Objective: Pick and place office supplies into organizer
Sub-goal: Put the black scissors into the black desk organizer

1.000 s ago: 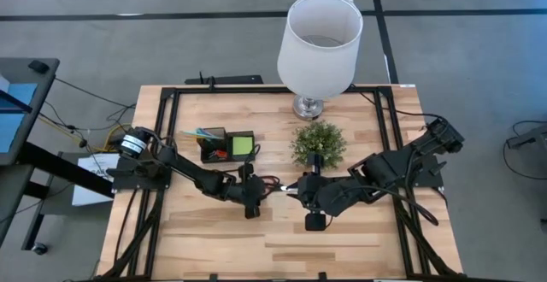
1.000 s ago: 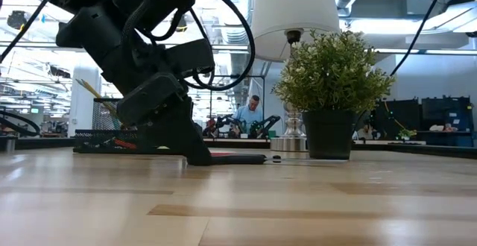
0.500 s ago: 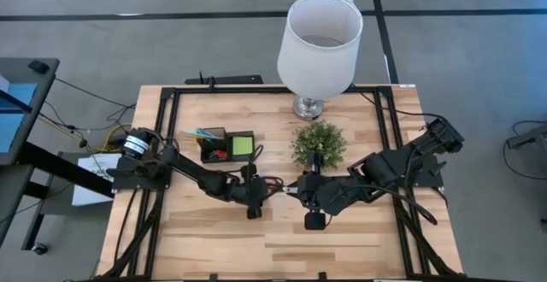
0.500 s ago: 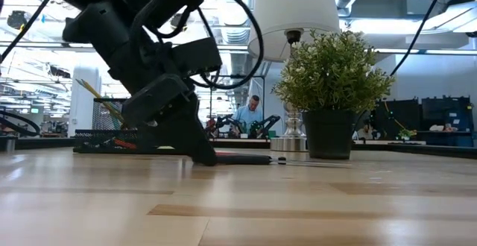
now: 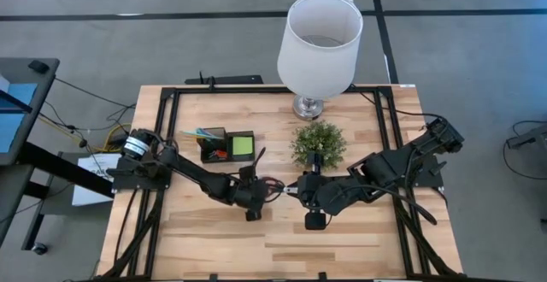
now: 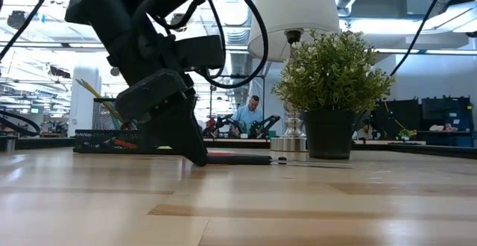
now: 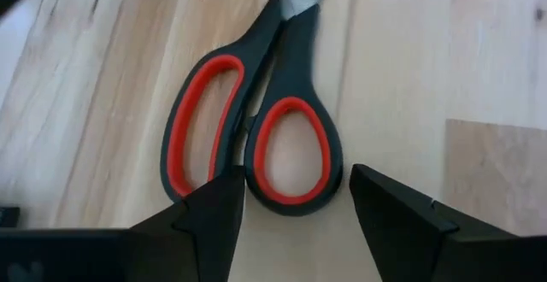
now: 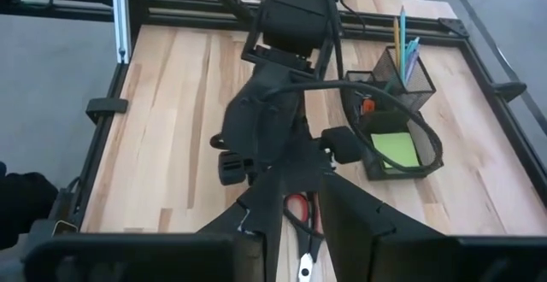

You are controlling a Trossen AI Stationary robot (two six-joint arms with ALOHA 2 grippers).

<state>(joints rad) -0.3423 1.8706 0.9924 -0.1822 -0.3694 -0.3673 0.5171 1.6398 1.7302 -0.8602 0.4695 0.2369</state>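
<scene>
The red-and-black scissors (image 7: 256, 128) lie flat on the table, also seen in the high view (image 5: 275, 185). My left gripper (image 7: 295, 201) is open and low over their handle end, pointing down, with one handle loop (image 7: 292, 149) between its fingers. My right gripper (image 8: 295, 218) hangs over the blade end (image 8: 305, 267), narrowly open. The black organizer (image 5: 224, 145) stands left of the scissors toward the far edge. It holds pens (image 8: 403, 43) in its tall compartment and the lime sticky pad (image 5: 243, 145) in its tray. My left gripper stands with one finger (image 7: 218, 209) at the junction of the two handle loops and the other finger (image 7: 389, 214) outside the loop (image 7: 329, 175). Whether either finger touches the scissors, I cannot tell.
The potted plant (image 5: 318, 143) stands just beyond my right gripper, with the white-shaded lamp (image 5: 319, 47) behind it at the far edge. Bare wood (image 5: 256, 243) runs along the near side of the table. A person (image 6: 250, 115) shows in the room behind.
My left gripper has edged a little toward the scissors and turned at the wrist, and now stands over the handle loops. The scissors have shifted slightly to the right in the low view, and my right arm has stayed where it was.
</scene>
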